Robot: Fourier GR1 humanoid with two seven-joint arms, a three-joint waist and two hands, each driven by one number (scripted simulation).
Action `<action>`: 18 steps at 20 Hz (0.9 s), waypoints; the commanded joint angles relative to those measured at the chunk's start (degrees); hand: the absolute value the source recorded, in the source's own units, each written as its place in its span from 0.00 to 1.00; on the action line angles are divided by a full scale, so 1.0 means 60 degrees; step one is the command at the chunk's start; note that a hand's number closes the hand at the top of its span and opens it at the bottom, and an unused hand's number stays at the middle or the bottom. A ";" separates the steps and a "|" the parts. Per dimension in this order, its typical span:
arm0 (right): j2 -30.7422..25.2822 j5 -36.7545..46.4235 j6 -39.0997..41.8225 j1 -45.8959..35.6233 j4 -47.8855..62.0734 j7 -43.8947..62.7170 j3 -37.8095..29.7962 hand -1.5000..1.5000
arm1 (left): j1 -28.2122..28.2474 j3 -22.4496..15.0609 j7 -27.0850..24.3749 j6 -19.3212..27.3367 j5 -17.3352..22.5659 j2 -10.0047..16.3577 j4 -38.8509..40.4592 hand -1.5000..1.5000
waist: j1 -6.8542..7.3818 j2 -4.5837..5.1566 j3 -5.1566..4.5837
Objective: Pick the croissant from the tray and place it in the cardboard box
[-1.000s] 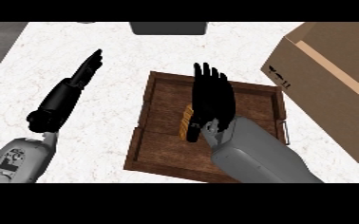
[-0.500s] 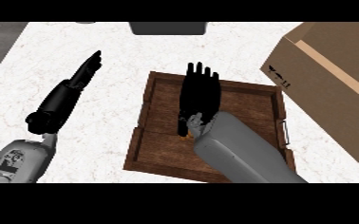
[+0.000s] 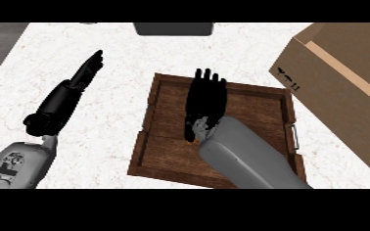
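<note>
We are finding the right hand [image 3: 204, 103] lying straight-fingered over the tray [image 3: 166, 151], holding nothing visible and hiding the croissant, which we are judging light, soft and flaky, best cupped around its thick middle.

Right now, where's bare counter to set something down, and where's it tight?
Bare counter lies between the left hand and the tray, and between the tray's far rim and the dark grey object. Tight: the gap between tray and cardboard box; the right hand covers the tray's middle.
</note>
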 commanded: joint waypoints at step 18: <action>0.0228 0.0087 0.0160 0.0660 0.0242 0.2105 -0.0011 0.00 | 0.0348 -0.0028 0.0073 0.0119 -0.0536 -0.0631 -0.0313 0.50 | -0.0012 0.0022 0.0006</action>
